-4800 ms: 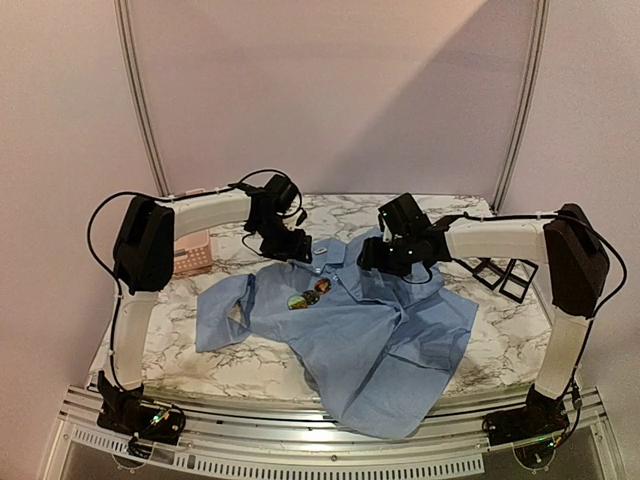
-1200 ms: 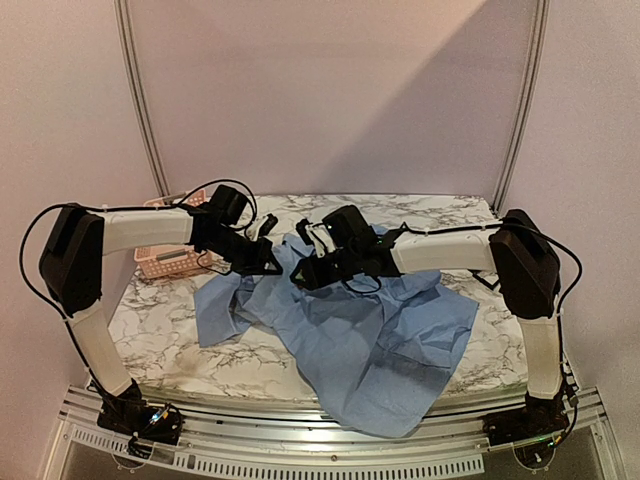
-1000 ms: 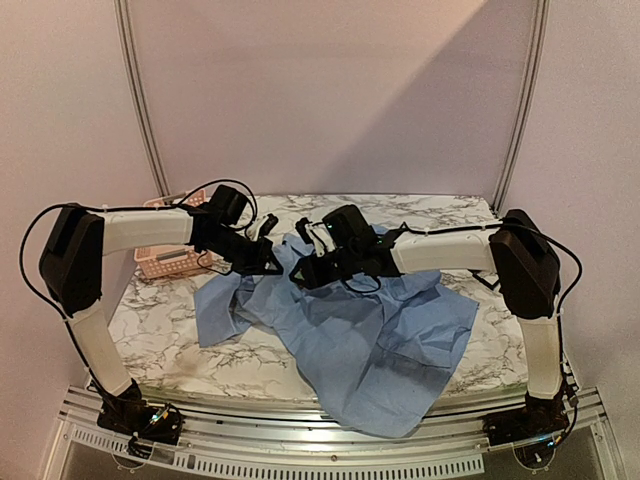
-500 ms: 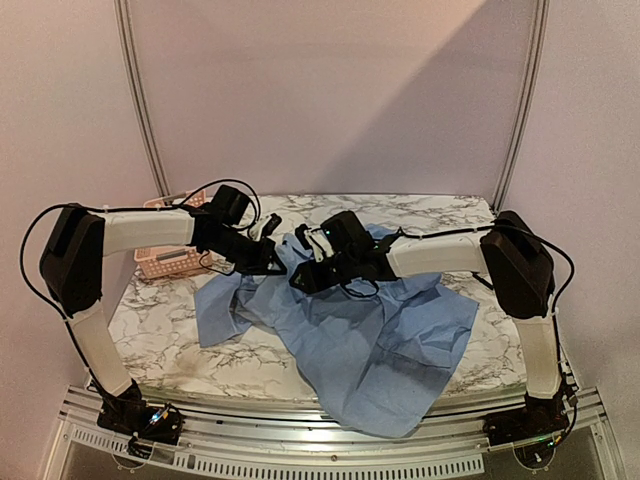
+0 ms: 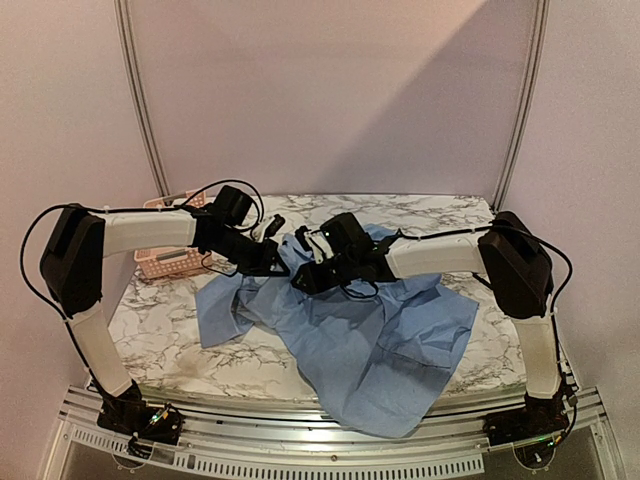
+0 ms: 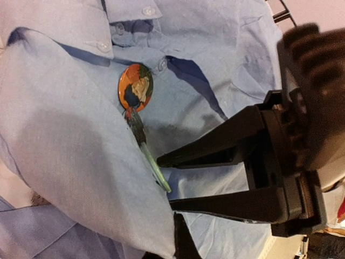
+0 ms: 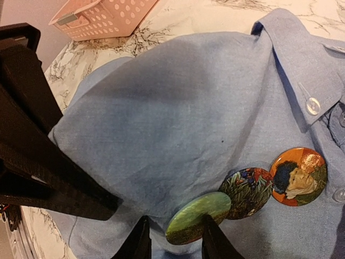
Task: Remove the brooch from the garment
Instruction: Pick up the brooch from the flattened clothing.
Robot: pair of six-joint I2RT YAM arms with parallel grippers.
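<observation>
We find the right gripper (image 7: 174, 217) with fingers apart, straddling the green brooch (image 7: 198, 216) at lower centre, pinned on the light blue shirt (image 7: 178, 108). The left gripper (image 5: 272, 262) pinches a shirt fold tight, evidently to brace the cloth.

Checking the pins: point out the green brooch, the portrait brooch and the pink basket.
green brooch (image 7: 191, 215), right wrist view, middle of its face.
portrait brooch (image 7: 298, 176), right wrist view, the painted head.
pink basket (image 7: 102, 19), right wrist view, perforated side wall.
</observation>
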